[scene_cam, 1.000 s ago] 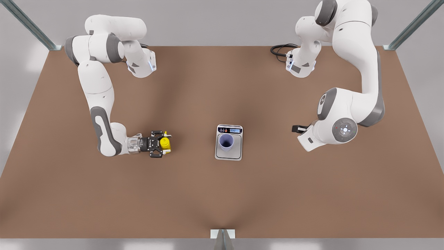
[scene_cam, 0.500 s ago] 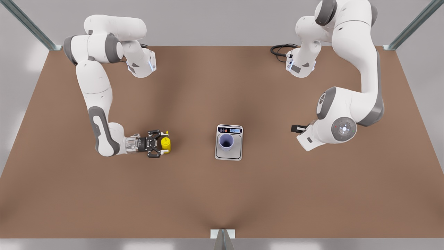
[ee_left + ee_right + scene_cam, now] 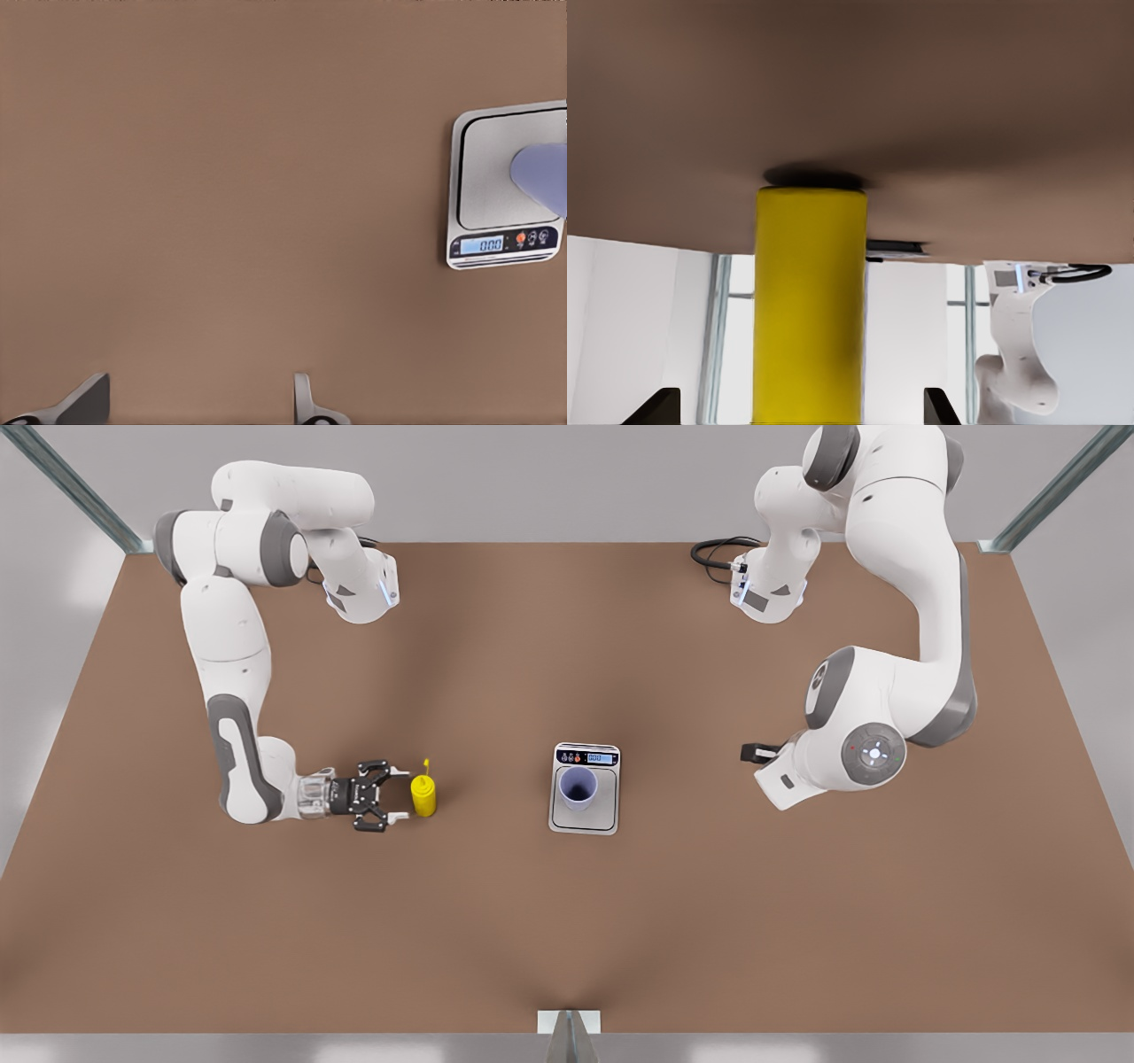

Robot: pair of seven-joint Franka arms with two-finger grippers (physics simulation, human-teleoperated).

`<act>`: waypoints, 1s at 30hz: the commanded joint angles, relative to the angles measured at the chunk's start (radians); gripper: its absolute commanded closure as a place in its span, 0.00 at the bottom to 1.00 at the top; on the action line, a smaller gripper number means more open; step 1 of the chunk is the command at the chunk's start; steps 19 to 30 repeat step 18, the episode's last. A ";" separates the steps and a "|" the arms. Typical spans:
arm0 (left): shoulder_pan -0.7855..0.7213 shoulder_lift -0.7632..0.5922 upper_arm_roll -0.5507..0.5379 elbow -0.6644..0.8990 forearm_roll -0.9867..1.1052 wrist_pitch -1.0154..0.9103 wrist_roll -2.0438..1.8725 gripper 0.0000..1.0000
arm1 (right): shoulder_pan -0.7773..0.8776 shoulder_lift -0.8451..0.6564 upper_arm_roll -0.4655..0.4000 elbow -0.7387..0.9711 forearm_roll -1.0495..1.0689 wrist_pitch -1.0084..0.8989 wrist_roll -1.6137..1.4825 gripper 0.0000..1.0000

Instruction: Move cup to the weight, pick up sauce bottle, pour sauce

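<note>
Fingers of the right gripper (image 3: pixel 396 793) are spread wide and empty, level with the upright sauce bottle (image 3: pixel 423 794) just beyond their tips, toward the table's (image 3: pixel 496 921) front-view left edge. Mid-table, the cup (image 3: pixel 578 788) stands on the weight (image 3: pixel 584 819). Left gripper (image 3: pixel 195 409) hovers near the opposite edge, fingers parted, holding nothing.

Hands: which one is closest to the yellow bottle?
The right hand, on the front view's left, open just beside the bottle. The left hand waits far off, past the scale holding the cup.
</note>
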 commanded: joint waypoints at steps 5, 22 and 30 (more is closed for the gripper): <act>0.001 -0.008 0.000 0.006 0.000 0.000 0.002 0.00 | -0.030 -0.040 -0.092 0.093 -0.265 -0.011 -0.010 0.00; 0.016 -0.025 0.068 0.149 0.000 -0.053 0.006 0.00 | 0.021 -0.739 0.177 0.299 -1.439 0.027 -0.193 0.00; 0.016 -0.025 0.068 0.149 0.000 -0.053 0.006 0.00 | 0.021 -0.739 0.177 0.299 -1.439 0.027 -0.193 0.00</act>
